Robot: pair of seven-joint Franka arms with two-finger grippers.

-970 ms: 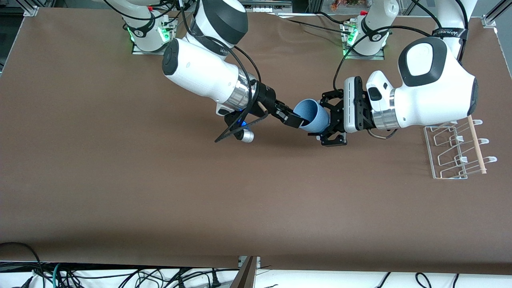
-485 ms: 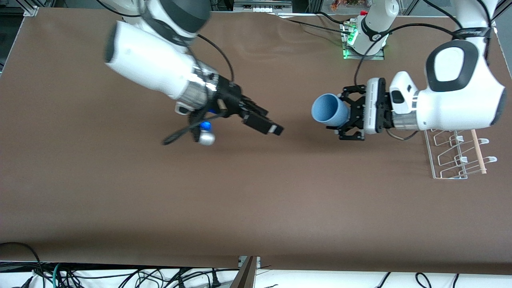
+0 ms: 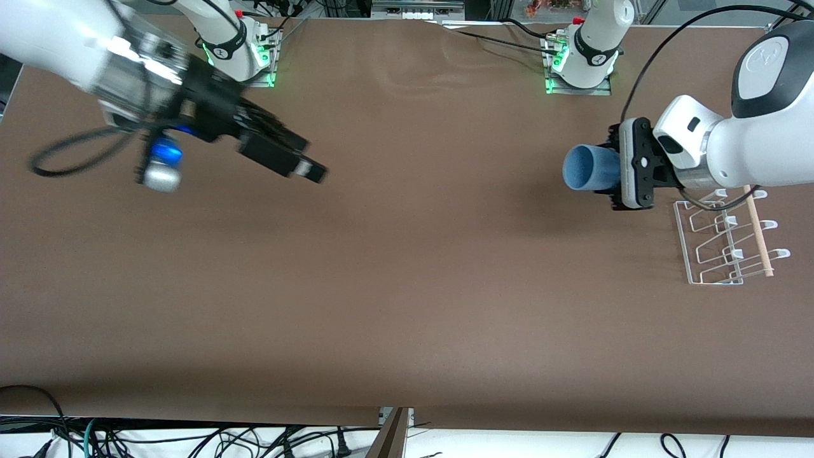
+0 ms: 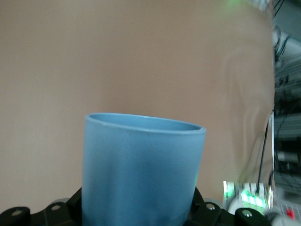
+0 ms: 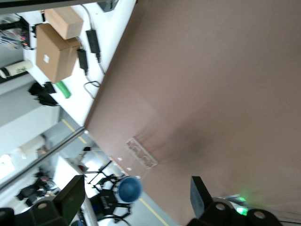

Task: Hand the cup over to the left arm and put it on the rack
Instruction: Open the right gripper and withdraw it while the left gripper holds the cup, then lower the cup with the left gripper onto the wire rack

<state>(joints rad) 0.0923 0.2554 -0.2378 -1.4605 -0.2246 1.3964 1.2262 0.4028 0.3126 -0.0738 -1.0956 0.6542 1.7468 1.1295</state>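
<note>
Holding the cup sideways, your left gripper is clamped on its base, above the table. From it the rack lies at about four o'clock, near. Your right gripper hangs empty, fingers spread, well apart. No readable labels.

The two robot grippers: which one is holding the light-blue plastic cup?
The left gripper, beside the wire rack, grips the light-blue plastic cup; the right gripper is open, empty.

The cup's base is cut off; the right end effector is motion-blurred.
</note>
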